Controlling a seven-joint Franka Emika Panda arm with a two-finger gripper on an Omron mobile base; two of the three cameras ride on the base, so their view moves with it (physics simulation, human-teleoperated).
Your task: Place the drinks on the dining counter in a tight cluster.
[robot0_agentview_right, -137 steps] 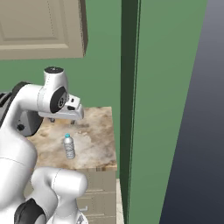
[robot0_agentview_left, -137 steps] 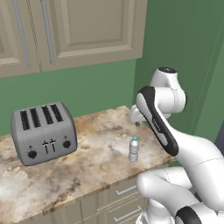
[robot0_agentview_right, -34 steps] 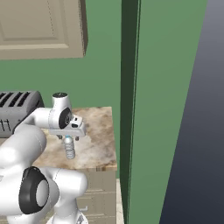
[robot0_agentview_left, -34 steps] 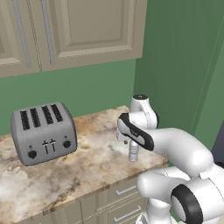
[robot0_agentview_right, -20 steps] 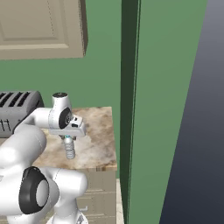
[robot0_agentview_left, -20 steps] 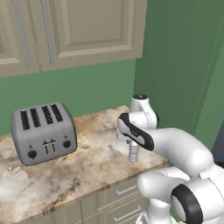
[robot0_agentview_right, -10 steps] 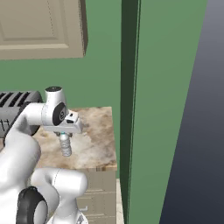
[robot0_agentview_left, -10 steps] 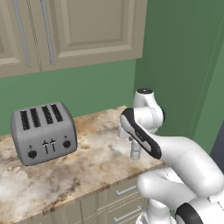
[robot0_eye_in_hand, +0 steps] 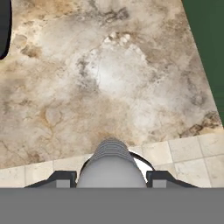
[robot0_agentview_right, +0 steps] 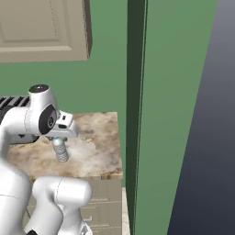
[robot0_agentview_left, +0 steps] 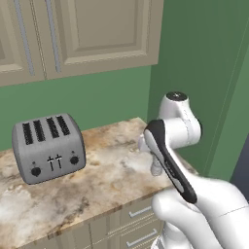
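While the claw (robot0_agentview_right: 58,140) clamps the small water bottle (robot0_agentview_right: 60,150) by its neck, seemingly just clear of the counter (robot0_agentview_right: 94,153) beside the toaster (robot0_agentview_left: 48,146), the carrying step begins; next, drive it to the dining counter.

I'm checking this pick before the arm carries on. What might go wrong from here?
The gripper holds the small water bottle only by its top, so the hanging body might swing or slip out. It hangs close above the marbled counter, near the edge, so a dropped bottle might roll off.
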